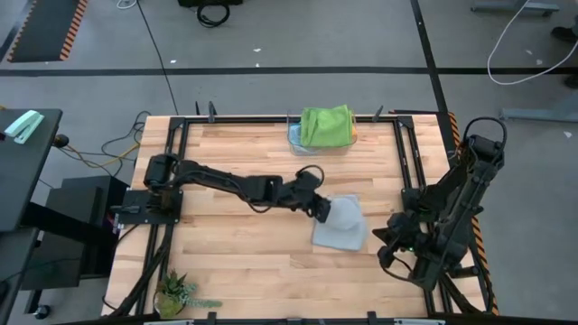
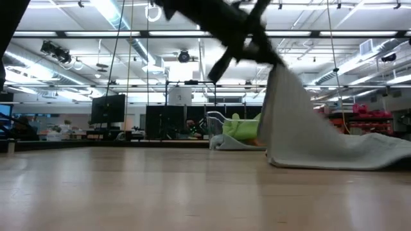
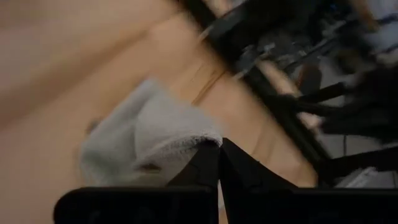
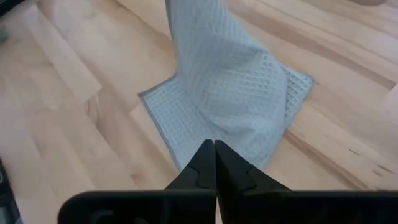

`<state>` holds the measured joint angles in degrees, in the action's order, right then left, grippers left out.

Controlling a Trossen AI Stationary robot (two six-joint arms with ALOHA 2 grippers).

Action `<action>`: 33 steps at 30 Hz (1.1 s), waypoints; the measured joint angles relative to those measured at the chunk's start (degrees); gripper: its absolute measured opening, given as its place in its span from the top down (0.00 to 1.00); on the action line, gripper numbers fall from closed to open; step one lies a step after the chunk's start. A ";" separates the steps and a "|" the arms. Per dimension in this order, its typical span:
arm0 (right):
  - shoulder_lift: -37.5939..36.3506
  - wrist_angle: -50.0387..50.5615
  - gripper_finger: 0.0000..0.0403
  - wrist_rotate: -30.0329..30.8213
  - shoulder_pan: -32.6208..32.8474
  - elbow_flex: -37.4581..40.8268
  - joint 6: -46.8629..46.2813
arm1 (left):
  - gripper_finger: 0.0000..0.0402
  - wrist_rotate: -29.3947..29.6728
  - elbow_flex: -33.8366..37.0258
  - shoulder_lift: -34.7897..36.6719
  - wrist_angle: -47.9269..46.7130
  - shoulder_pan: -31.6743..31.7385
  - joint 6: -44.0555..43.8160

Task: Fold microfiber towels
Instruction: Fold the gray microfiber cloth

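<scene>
The light grey towel (image 1: pixel 341 226) lies on the right half of the table (image 1: pixel 235 262), toward the middle of its depth, with one edge lifted off the wood while the rest trails flat; in the low view the cloth (image 2: pixel 302 128) rises to a peak under the arm and slopes down to the tabletop on the right. The left hand (image 1: pixel 321 209) has that raised edge pinched, its two dark fingers closed tight on a fold of the grey fabric, as the left wrist view shows with the towel (image 3: pixel 149 134) bunched just ahead of the fingertips. The left arm stretches from its base at the table's left edge across to the towel. The right hand (image 1: pixel 390 242) sits just to the right of the towel, apart from it and holding nothing; in the right wrist view its fingers (image 4: pixel 205 165) are pressed together with no gap, pointing toward the draped towel (image 4: pixel 230 93), whose waffle weave is plain to see. At the far edge of the table, near the middle, a bright green towel (image 1: pixel 326 125) lies folded on top of a light blue one (image 1: pixel 296 137) whose edge peeks out beneath. A small potted plant (image 1: pixel 173 291) stands at the near left corner.
</scene>
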<state>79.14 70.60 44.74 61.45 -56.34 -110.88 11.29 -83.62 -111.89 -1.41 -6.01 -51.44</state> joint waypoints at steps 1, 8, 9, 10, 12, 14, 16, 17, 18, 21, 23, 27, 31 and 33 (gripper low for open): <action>0.01 -0.09 1.00 -0.01 0.39 0.00 -0.01 | 0.98 -0.15 1.58 -0.31 0.50 -0.31 -1.71; 0.01 -2.83 1.00 0.01 3.48 0.00 -0.59 | 0.97 -0.48 13.68 0.10 13.20 -2.37 -9.93; 0.01 -3.02 1.00 0.00 3.79 0.00 -0.60 | 0.98 -0.47 15.23 0.19 15.10 -2.56 -10.95; 0.01 -3.13 1.00 0.00 4.06 0.00 -0.60 | 0.98 -0.23 16.77 0.26 16.86 -2.65 -11.87; 0.01 -3.48 1.00 0.01 4.13 0.00 -0.60 | 0.98 1.27 19.90 0.26 21.13 -2.67 -14.15; 0.01 -3.58 1.00 0.01 4.11 0.00 -0.57 | 0.98 3.72 22.59 0.26 25.85 -2.53 -15.42; 0.01 -3.58 1.00 0.01 4.07 0.00 -0.10 | 0.96 5.20 24.36 0.26 29.72 -2.08 -15.17; 0.01 -3.58 1.00 0.01 4.09 0.00 0.04 | 0.95 5.75 24.89 0.26 30.63 -1.73 -15.23; 0.01 -3.58 1.00 0.01 3.97 0.02 0.08 | 0.94 6.39 25.13 0.26 30.56 -1.32 -15.69; 0.01 -3.67 1.00 0.03 3.83 0.37 -0.08 | 0.93 7.93 25.86 0.11 28.25 0.22 -17.74; 0.01 -3.63 1.00 0.01 3.80 0.57 -0.69 | 0.94 8.58 25.99 -0.01 28.16 1.23 -17.97; 0.01 -3.66 1.00 0.00 2.96 0.66 -2.52 | 0.97 10.45 25.45 -0.01 30.57 3.31 -15.23; 0.01 -3.98 0.99 -0.08 1.10 0.67 -3.31 | 0.95 10.52 25.45 -0.01 33.57 5.49 -14.62; 0.01 -4.83 0.97 -0.34 0.34 0.68 -3.17 | 0.91 8.68 25.45 -0.01 35.60 6.01 -12.43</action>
<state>79.15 65.77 44.40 61.79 -55.66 -114.05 19.97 -58.17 -111.90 34.19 0.00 -63.86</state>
